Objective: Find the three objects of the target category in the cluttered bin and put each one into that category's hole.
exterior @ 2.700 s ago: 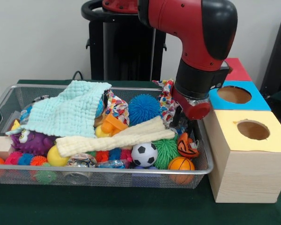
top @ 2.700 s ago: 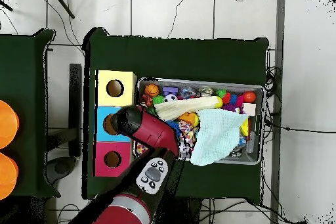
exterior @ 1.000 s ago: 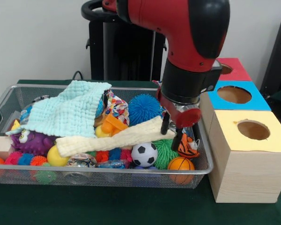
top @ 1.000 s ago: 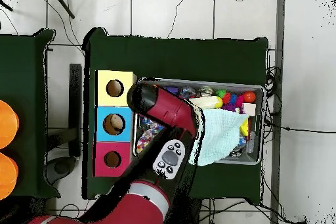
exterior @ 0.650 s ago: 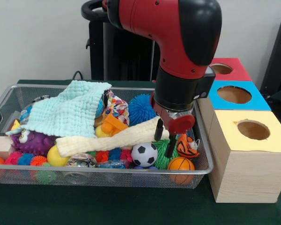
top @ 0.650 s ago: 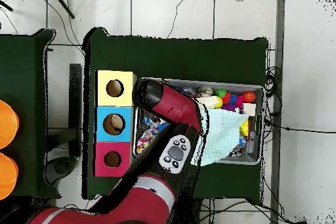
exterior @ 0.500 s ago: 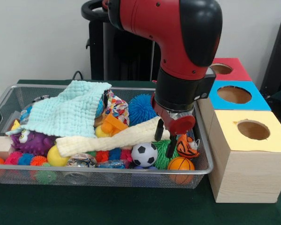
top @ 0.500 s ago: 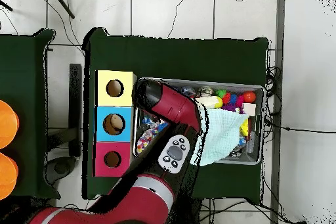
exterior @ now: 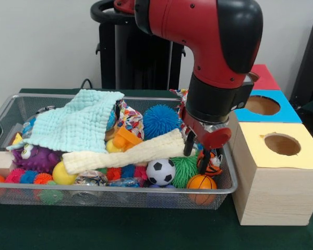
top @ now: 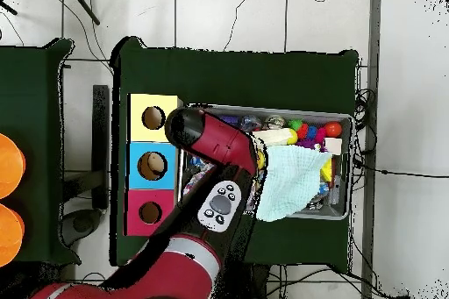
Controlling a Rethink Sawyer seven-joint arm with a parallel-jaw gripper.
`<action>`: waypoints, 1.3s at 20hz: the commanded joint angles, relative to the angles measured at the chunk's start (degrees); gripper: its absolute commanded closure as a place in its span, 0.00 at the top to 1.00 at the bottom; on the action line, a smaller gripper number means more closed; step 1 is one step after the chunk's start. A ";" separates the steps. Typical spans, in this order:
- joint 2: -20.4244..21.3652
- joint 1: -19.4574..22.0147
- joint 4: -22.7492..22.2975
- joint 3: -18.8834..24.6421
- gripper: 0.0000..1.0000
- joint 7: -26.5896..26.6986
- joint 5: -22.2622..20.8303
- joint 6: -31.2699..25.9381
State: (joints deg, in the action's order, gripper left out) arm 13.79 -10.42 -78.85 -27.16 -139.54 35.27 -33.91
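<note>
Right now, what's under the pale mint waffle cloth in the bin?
Peeking out from the mint waffle-weave cloth: a purple plush toy at its lower edge, a patterned fabric piece and an orange plastic toy on its right. Whatever lies beneath its middle is covered.

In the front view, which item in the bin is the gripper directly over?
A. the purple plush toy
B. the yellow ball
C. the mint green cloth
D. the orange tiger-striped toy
D: the gripper hangs open at the bin's box-side end, right above the orange tiger-striped toy.
</note>
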 commanded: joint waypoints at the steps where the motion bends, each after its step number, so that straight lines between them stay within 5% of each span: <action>1: -0.64 -0.61 -2.28 6.93 1.00 -8.35 -0.51 2.30; 26: 2.63 -1.04 -13.12 12.41 1.00 -9.58 0.76 14.99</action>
State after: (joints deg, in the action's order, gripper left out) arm 16.14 -11.50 -85.60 -23.35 -139.54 35.29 -21.98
